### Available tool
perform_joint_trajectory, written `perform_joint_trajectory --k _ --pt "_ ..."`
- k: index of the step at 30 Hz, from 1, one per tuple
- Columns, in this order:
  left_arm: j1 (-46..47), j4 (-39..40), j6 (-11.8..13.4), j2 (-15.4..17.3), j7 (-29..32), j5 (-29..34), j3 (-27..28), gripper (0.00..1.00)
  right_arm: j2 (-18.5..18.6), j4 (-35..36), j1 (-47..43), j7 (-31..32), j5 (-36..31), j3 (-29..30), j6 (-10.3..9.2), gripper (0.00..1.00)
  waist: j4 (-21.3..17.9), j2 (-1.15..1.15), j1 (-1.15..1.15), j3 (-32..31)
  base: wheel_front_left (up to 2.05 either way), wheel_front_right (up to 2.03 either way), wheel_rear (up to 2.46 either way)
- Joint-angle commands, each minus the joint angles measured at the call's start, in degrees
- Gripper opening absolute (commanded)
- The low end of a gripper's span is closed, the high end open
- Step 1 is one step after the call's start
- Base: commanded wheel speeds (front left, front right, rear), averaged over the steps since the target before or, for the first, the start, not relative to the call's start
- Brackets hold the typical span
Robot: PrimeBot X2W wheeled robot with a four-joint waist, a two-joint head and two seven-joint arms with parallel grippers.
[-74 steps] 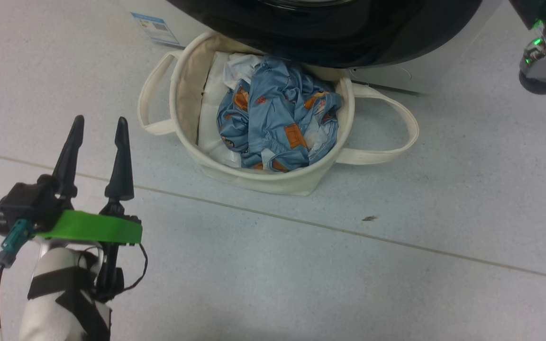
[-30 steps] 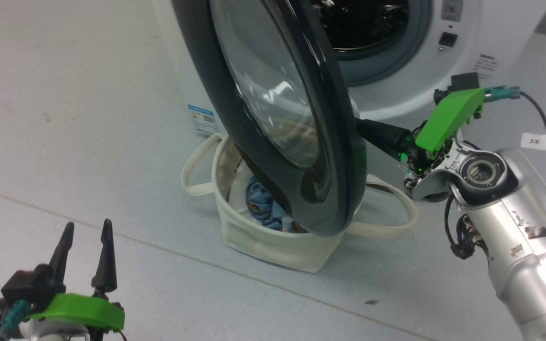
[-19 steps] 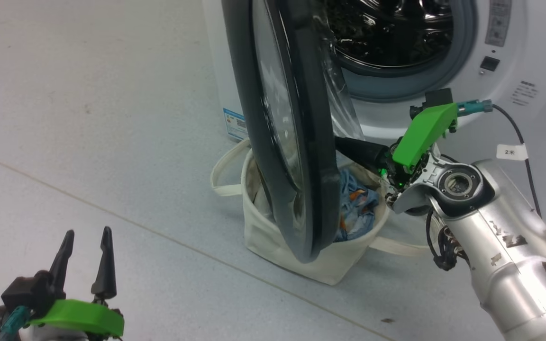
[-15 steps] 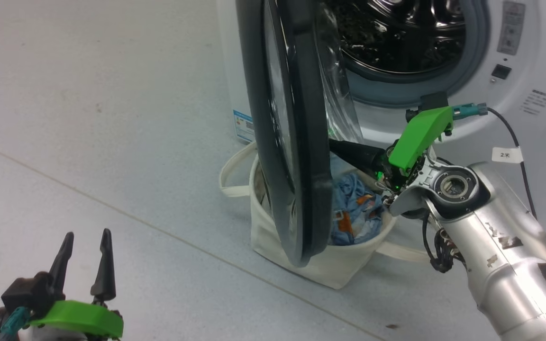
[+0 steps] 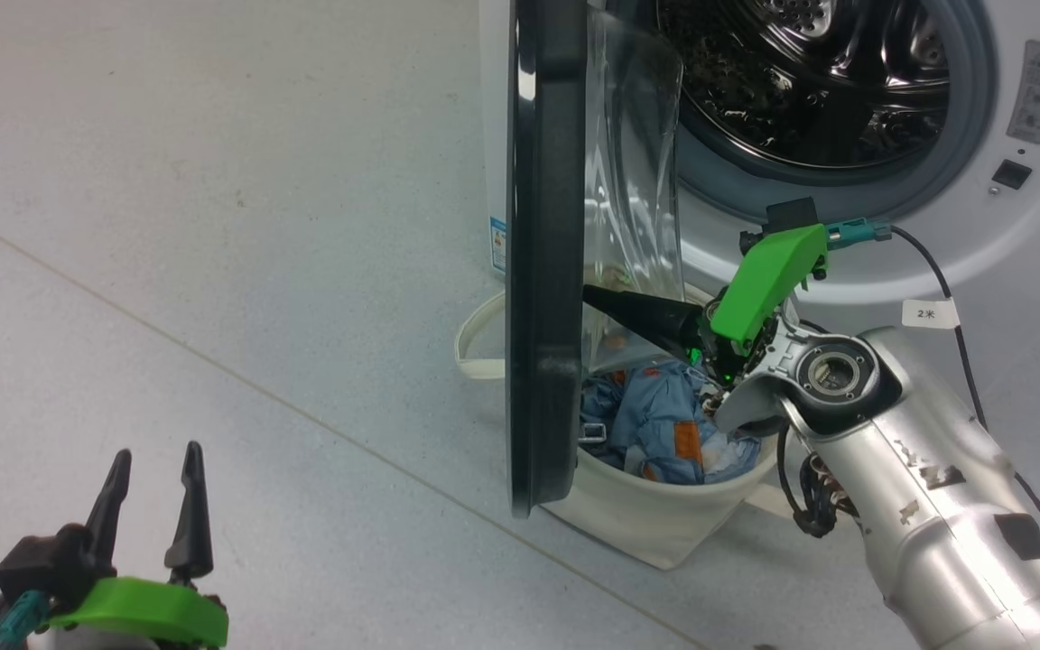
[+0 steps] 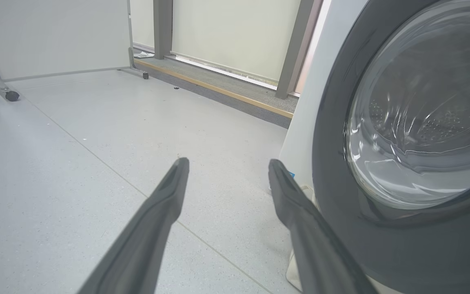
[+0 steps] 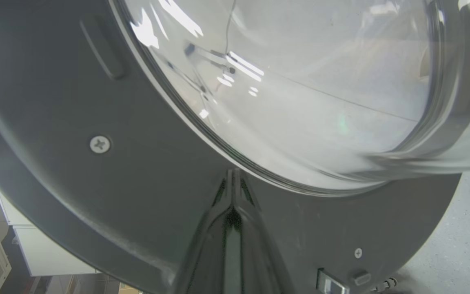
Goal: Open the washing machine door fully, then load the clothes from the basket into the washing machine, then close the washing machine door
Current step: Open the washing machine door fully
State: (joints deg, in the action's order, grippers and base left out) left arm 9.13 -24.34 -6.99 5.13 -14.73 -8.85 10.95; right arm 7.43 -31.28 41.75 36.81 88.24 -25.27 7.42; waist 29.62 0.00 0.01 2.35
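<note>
The washing machine door (image 5: 543, 271) has swung wider and is now edge-on to you. Your right gripper (image 5: 592, 293), fingers pinched together, presses its inner face. Push on toward 9 o'clock. The clothes (image 5: 664, 429) sit in the basket (image 5: 655, 519) at 5 o'clock, and your left gripper (image 5: 152, 456) gapes idle at 7.

glossy black door (image 5: 545, 253), cream basket (image 5: 664, 515), blue clothes (image 5: 655, 424) with seemingly orange patches.

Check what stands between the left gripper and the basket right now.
Head view: past the left gripper comes bare grey floor, then the washing machine door, edge-on, covering the left side of the basket.
</note>
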Motion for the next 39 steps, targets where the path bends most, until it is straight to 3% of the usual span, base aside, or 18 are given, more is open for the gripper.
perform_joint_trajectory --k 1,39 --pt "0.73 1.98 0.49 1.08 -0.27 -0.5 2.14 1.0 -1.35 1.72 1.75 0.19 -0.12 -0.4 0.07 0.0 -0.04 0.0 -0.01 -0.2 0.0 0.0 0.0" --pt "1.14 -0.41 0.75 3.47 -0.27 -0.28 0.92 1.0 -2.64 3.55 -3.83 -1.47 0.55 -1.62 0.07 0.0 -0.82 0.0 -0.01 -4.12 0.0 0.0 0.0"
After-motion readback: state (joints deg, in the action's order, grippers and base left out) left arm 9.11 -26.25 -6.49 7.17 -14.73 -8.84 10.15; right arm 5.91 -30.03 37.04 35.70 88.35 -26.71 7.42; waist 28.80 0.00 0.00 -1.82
